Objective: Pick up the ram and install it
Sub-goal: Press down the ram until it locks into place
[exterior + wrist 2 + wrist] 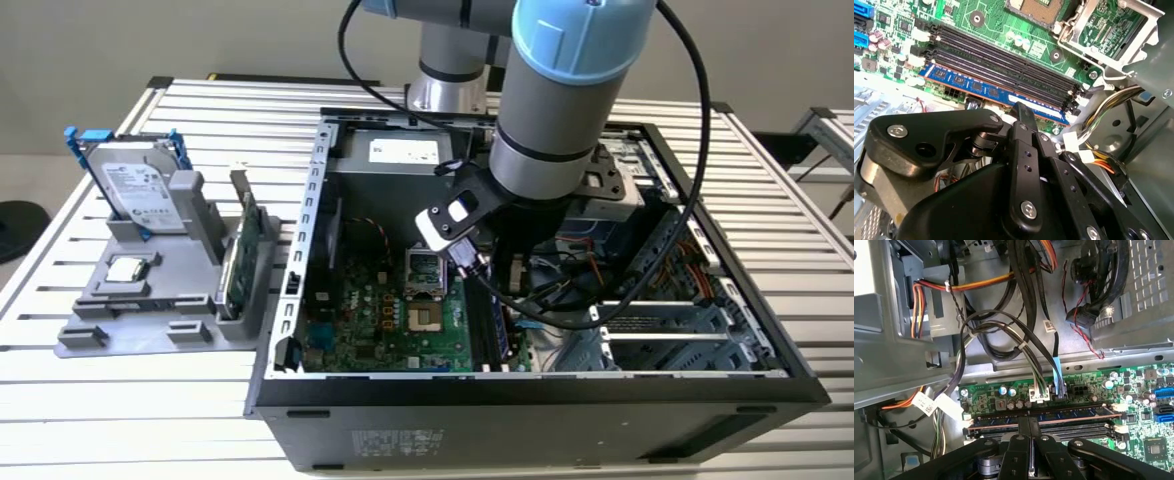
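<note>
Here, the ram [989,91] sits on edge in the outermost black motherboard slot [1004,60] inside the open computer case [300,250]. The pincer [1021,112] is clamped on the ram's top edge, fingers together around the stick.

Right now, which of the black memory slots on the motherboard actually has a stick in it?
The outermost slot, the one nearest the gripper. A blue ram stick with dark chips stands in it; the parallel slots toward the processor socket are bare.
</note>
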Controlling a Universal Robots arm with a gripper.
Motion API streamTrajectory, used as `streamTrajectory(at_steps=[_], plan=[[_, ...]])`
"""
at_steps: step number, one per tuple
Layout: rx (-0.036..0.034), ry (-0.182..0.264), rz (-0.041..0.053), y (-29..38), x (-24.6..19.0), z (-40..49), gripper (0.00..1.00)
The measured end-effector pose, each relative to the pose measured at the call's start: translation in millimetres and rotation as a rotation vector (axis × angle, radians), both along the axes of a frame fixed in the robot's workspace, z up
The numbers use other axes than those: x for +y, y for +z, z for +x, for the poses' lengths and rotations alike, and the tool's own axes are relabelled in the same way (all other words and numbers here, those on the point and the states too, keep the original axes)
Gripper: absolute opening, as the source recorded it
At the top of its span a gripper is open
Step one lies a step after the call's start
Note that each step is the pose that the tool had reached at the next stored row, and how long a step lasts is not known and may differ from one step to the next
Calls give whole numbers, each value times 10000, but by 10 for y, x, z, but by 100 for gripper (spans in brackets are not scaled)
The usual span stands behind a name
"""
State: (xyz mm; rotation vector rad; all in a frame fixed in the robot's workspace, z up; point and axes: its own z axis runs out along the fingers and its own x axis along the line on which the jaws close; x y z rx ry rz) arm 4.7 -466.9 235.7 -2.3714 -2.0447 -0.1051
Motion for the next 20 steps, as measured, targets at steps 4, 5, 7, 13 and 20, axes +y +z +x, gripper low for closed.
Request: streamTrajectory(at_steps=[4,5,7,13,20], plan=[[112,40,-34,-2,-1,5,0],[112,97,-35,-2,0,5,0],[111,211,-41,-4,0,5,0],[121,288,-876,-8,0,7,0],[121,288,-883,-46,0,14,0]])
